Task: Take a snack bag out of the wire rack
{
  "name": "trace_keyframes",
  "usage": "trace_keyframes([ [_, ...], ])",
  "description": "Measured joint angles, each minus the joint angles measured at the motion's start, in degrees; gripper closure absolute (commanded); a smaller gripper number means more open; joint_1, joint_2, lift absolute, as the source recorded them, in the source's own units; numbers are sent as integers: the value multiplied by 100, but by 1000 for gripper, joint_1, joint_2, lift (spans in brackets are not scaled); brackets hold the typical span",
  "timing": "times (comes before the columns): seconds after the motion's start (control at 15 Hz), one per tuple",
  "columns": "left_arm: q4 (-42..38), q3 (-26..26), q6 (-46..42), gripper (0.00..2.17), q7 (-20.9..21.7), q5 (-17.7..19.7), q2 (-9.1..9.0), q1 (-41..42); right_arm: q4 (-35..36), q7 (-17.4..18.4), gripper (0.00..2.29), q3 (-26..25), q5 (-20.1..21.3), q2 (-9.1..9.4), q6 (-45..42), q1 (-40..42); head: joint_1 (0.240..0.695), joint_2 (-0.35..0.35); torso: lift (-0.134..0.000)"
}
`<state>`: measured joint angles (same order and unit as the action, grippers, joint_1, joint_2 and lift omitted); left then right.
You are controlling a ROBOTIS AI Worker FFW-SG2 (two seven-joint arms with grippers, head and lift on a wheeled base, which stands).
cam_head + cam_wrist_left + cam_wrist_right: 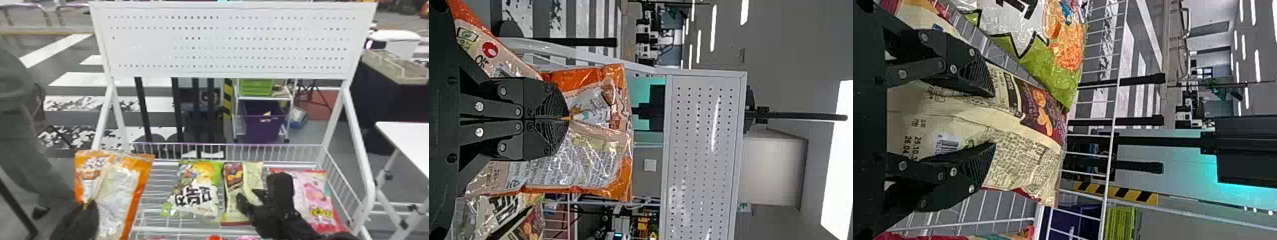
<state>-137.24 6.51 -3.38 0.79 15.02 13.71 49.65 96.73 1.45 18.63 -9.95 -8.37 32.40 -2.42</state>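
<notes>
My left gripper [87, 212] is at the left of the wire rack [153, 196], with an orange snack bag [119, 191] in front of it. The left wrist view has the left gripper [565, 119] shut and empty in front of that orange bag [596, 160]. Over the rack's right half is my right gripper [255, 201], beside a cream snack bag [234, 194]. In the right wrist view the right gripper [993, 120] stands open, its two fingers apart over the cream bag [1018, 165], whose back seam runs between them.
A green and white bag [194, 191] lies left of the cream one, a pink bag [314, 198] right of it. White posts and a perforated panel [223, 41] rise behind the rack. A white table [411, 143] stands at the right.
</notes>
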Motion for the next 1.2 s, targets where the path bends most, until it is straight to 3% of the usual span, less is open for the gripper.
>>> trace_keyframes([
  [0.4,3,-18,0,1868,-1,-19,42,-2,373,231,2253,-8,-79,-16,87,105,499,0,0],
  [0.6,-4,-9,0,1868,-15,-9,81,1,1019,291,2253,-68,-70,-158,37,389,499,0,0],
  [0.93,26,-7,0,1868,-21,21,97,-55,3079,317,2253,-651,112,-520,-409,1848,499,0,0],
  [1.2,93,-33,0,1868,-23,42,106,-140,3870,216,2253,-1261,339,-572,-1704,3348,499,0,0],
])
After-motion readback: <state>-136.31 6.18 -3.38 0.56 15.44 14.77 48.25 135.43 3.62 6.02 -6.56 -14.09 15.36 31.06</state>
